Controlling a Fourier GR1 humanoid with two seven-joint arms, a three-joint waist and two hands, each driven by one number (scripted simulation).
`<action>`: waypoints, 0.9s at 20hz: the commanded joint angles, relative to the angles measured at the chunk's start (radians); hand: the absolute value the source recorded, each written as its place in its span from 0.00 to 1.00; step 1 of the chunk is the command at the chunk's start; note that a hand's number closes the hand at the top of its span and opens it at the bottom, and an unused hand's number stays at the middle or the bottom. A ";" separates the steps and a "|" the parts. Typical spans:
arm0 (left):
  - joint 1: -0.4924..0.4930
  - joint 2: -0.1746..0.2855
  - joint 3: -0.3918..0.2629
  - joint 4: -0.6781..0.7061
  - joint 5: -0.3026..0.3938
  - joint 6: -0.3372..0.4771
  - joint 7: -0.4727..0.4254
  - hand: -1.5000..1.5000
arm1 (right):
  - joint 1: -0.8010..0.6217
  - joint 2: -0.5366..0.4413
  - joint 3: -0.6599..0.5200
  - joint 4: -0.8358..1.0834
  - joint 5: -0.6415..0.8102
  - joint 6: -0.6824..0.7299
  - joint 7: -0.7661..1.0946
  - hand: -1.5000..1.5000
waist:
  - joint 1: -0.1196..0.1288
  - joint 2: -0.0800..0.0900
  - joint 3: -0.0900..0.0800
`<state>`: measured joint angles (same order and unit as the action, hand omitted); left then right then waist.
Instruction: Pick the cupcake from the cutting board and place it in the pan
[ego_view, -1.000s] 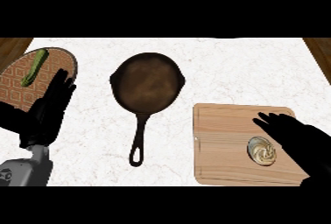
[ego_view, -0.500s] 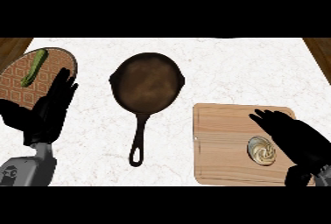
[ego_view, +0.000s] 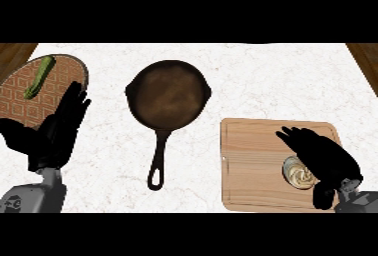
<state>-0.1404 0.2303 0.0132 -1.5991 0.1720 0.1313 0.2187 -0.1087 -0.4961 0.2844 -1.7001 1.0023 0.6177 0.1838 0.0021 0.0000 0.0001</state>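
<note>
Right robot hand (ego_view: 325, 157) was found shifted a little left and lower than in the two earlier frames, with the wrist turned so the thumb was now seen below the cupcake (ego_view: 296, 174) and the fingers reached up and left across the cutting board (ego_view: 251, 165). The fingers were seen spread and only slightly bent, not closed on anything; nothing was held. Contact with the cupcake could not be confirmed, since its right side was hidden by the palm.

The cupcake was unmoved across all three frames: on the right part of the cutting board, toward its near edge, left side exposed. No lift had been started.

The pan (ego_view: 170, 95) was seen unchanged on the desk (ego_view: 258, 75), left of the board and apart from it, handle pointed toward the robot, nothing in its bowl.

Left robot hand (ego_view: 55, 135) was noted resting open at the left, fingers up, overlapping the edge of the plate (ego_view: 18, 107), on which a green vegetable (ego_view: 38, 77) was carried. Only a small downward drift was registered there.

Judgement: the step was taken as pre-grasp alignment. Closing round the cupcake was still needed, then a lift and a carry left to the pan.
</note>
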 joint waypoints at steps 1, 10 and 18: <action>0.045 -0.008 0.012 -0.076 -0.022 0.000 0.031 0.50 | 0.009 0.042 -0.006 0.051 0.051 -0.042 -0.038 0.00 | 0.000 -0.001 0.000; 0.004 -0.007 0.064 -0.031 0.000 -0.064 0.023 0.50 | -0.002 0.109 -0.031 0.180 0.093 -0.099 -0.106 0.00 | 0.000 0.000 0.000; -0.034 -0.024 0.078 -0.007 -0.017 -0.052 0.042 0.50 | -0.082 0.145 -0.003 0.342 0.150 -0.219 -0.254 1.00 | 0.001 0.001 0.000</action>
<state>-0.1620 0.1921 0.0566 -1.6075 0.1349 0.1004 0.2490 -0.1656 -0.3843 0.2737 -1.4463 1.1243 0.4711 -0.0136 0.0020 -0.0022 -0.0030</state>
